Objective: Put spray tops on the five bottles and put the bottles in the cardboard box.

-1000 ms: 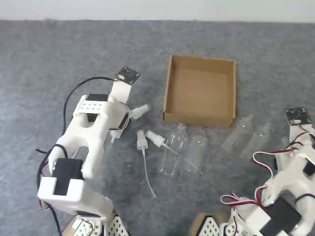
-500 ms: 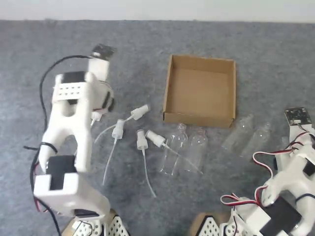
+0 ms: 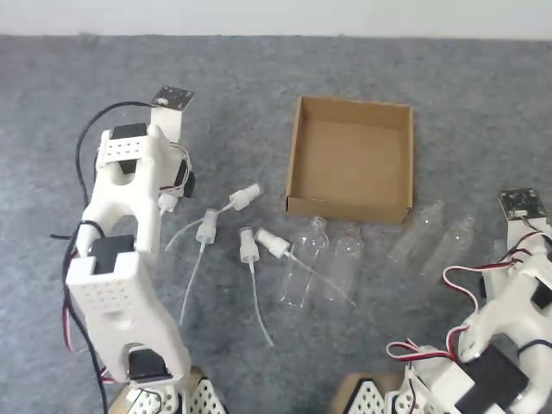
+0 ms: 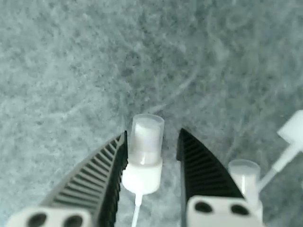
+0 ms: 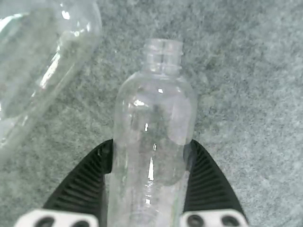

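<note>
My left gripper (image 4: 152,134) is closing on a white spray top (image 4: 147,142), its tube running back between the fingers; in the high view this gripper (image 3: 170,203) sits left of the loose tops. Three other spray tops (image 3: 207,226) (image 3: 248,246) (image 3: 246,197) lie on the grey carpet, and one more (image 3: 272,241) lies against the bottles. Two clear bottles (image 3: 306,259) (image 3: 343,259) lie in front of the cardboard box (image 3: 349,208); two others (image 3: 418,228) (image 3: 457,237) lie to its right. My right gripper (image 5: 150,144) is shut on a clear open-necked bottle (image 5: 154,118).
A second clear bottle (image 5: 42,56) lies close beside the one in my right gripper. The box is open-topped with nothing inside. Thin dip tubes (image 3: 259,302) trail from the spray tops across the carpet. Both arm bases stand at the near edge.
The left arm has swung left and away from the loose spray tops, uncovering one on the carpet. The right arm has not moved.
</note>
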You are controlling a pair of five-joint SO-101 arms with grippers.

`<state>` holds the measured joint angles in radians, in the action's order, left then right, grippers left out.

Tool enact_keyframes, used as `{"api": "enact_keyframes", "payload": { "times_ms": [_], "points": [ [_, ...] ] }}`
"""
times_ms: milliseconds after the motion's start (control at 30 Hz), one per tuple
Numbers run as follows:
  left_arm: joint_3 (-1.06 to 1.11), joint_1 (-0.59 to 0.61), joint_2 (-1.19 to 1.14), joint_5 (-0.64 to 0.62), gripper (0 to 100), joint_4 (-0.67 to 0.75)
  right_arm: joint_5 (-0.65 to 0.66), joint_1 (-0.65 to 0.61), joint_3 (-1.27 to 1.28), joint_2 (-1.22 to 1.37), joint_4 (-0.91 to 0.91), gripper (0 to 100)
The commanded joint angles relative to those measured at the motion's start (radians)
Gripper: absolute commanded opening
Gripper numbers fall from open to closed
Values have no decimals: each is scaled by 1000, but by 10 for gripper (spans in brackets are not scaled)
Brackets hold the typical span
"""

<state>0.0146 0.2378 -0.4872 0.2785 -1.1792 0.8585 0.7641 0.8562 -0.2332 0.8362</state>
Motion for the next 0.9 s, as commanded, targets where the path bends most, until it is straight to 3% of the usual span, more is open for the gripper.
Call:
{"api": "enact_keyframes", "payload": {
  "times_ms": [0, 233, 500, 700, 867],
  "points": [
    [-50, -2, -5, 14, 87, 11, 14, 18, 15, 10, 4, 49],
    [-51, 5, 41, 6, 9, -6, 14, 15, 15, 1, 2, 49],
    [-2, -14, 451, -92, 11, -153, 9, 10, 6, -2, -5, 49],
    [196, -95, 747, -152, 11, -152, -41, 10, -37, -2, 4, 58],
    [449, -199, 953, -157, 12, -81, -110, 2, -52, -2, 5, 188]
  ]
}}
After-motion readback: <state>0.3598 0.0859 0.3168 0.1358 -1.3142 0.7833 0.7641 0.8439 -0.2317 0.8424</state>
